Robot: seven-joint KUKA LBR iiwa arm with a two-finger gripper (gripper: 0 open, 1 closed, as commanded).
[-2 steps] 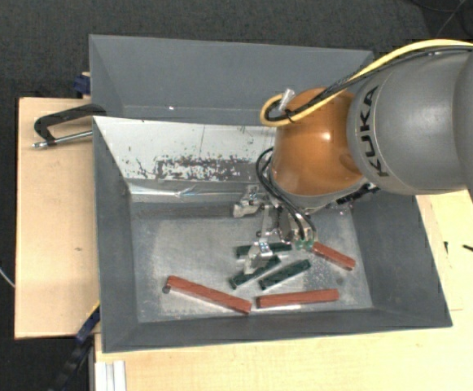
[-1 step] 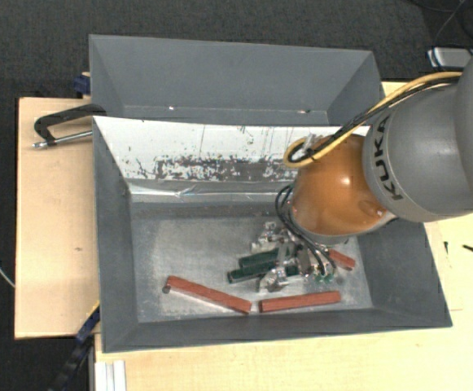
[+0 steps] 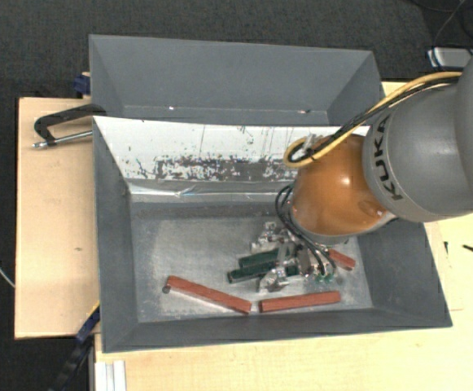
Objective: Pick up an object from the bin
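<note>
The grey metal bin (image 3: 114, 243) with a speckled floor stands over a dark carpet (image 3: 220, 6). The hand (image 3: 289, 263) is low in the lower right of the bin, under the robot's orange cover (image 3: 330, 198). I cannot tell if it is spread or pressed together. A dark green flat piece (image 3: 251, 267) lies just at its left. A long red-brown stick (image 3: 208, 294) and a second red-brown stick (image 3: 300, 301) lie just below.

One marking legible. Grey arm casing (image 3: 431, 153), upper right: black brand lettering "KUKA" (image 3: 383, 168), in capitals. It runs lengthwise along the casing's left edge, read sideways, just beside the orange wrist cover (image 3: 334, 195).
</note>
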